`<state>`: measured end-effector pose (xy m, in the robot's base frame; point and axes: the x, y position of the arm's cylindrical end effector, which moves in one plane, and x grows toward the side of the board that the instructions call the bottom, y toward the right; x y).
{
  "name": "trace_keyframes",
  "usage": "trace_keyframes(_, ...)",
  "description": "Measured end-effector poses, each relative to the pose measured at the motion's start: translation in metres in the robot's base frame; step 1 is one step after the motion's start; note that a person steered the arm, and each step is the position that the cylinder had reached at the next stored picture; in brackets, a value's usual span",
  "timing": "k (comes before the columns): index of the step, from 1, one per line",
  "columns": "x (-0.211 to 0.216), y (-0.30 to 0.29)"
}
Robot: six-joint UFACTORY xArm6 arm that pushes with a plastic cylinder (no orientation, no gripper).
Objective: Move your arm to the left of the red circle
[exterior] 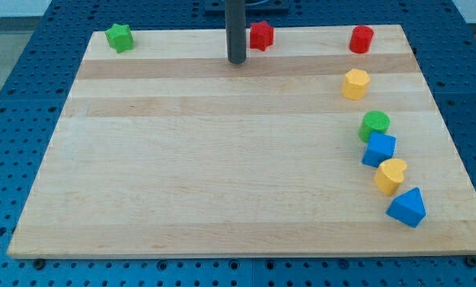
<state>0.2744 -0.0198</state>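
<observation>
My tip (pixel 236 60) is a bare rod end with nothing to spread or pinch, resting on the wooden board (pixel 206 175) near the view's top, just left of the red star (pixel 261 35). The red circle (pixel 361 38) sits well apart at the view's top right, above the yellow hexagon (pixel 355 83).

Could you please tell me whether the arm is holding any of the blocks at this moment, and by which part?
Nothing is held. My tip rests on the board, just left of the red star, apparently clear of it.
</observation>
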Motion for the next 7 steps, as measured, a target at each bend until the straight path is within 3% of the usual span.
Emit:
trace_keyframes(3, 0.026, 0.033)
trace_keyframes(7, -0.026, 0.133)
